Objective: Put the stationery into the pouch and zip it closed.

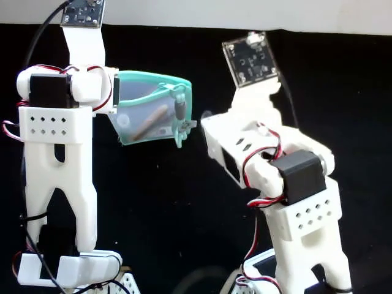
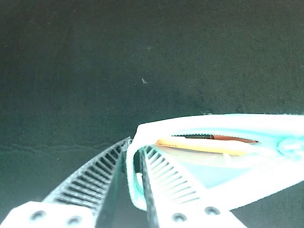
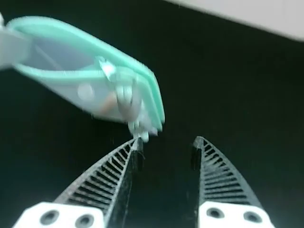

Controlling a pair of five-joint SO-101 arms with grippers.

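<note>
The pouch [image 1: 153, 116], clear plastic with a mint-green border, hangs in the air above the far half of the tabletop [image 1: 171, 202], a little left of the middle and touching nothing below it. The left gripper [image 2: 135, 147] is clamped on its edge, the two fingers pressed together on the green rim. Through the clear side I can see a brown stick-shaped piece of stationery [image 1: 151, 121] lying aslant inside and a short dark cylinder [image 1: 179, 109] at the end away from that gripper. From the left wrist the stick looks yellow with a reddish-brown end, and the pouch's mouth seems to gape around it. The right gripper [image 3: 167, 140] sits just beside the pouch's free end with its fingers apart, holding nothing. One fingertip [image 3: 137, 142] is almost at a small pale tab [image 3: 140, 133] dangling from the pouch's corner. Each wrist carries a little circuit board [image 1: 251, 58] whose markings are too small to read. The tabletop is covered in plain black cloth, and a pale wall [image 1: 245, 15] runs along its far edge.
</note>
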